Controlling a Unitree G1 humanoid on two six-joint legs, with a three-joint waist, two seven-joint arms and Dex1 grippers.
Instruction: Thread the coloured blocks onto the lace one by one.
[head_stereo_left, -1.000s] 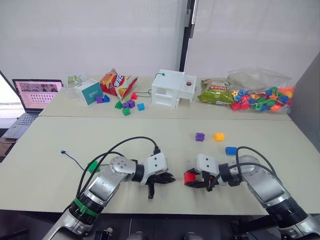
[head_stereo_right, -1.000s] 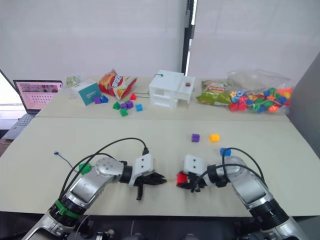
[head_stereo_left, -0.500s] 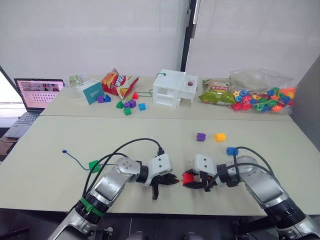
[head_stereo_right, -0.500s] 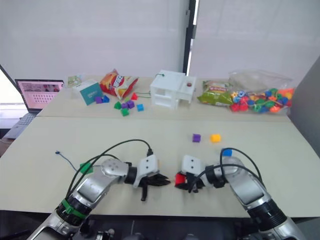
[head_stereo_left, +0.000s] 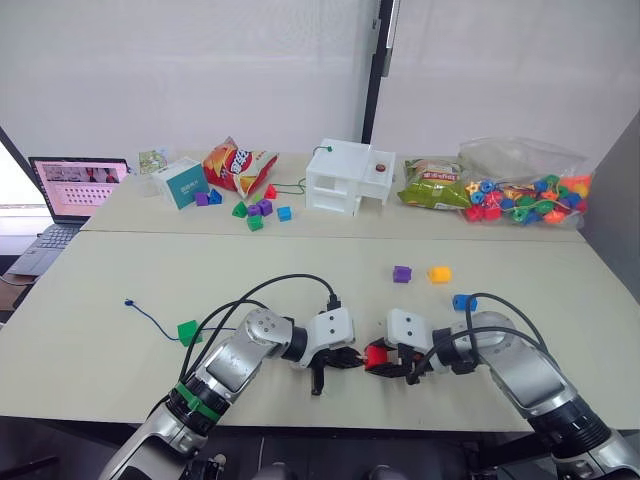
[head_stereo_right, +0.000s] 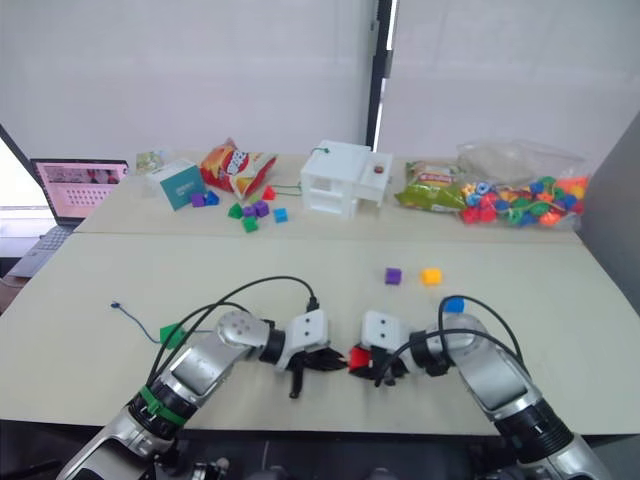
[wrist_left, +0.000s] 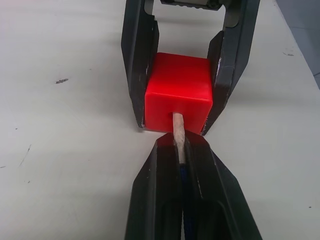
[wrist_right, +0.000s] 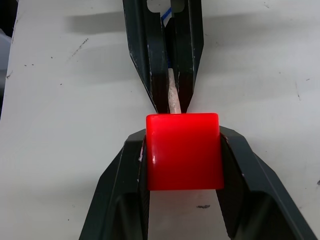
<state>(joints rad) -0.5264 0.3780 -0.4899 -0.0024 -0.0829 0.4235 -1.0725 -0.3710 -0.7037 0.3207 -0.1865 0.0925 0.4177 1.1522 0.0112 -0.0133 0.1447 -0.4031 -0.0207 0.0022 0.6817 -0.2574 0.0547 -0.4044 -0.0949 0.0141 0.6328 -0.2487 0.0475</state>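
R gripper (wrist_right: 182, 150) is clamped on the red block (wrist_left: 178, 92) at the front-centre of the near table (head_stereo_left: 90, 300), and the L gripper (wrist_left: 181, 150), facing it, pinches the lace's pale tip (wrist_left: 178, 131), whose end sits in the block's hole. Rest of the lace (head_stereo_left: 150, 318) trails off to the robot's left w/ the green block (head_stereo_left: 187, 331) by it. Purple (head_stereo_left: 401, 273), yellow (head_stereo_left: 438, 273) & blue (head_stereo_left: 462, 301) blocks lie loose further back on the right.

Laptop (head_stereo_left: 75, 187), snack bags (head_stereo_left: 234, 165), white box (head_stereo_left: 348, 178).
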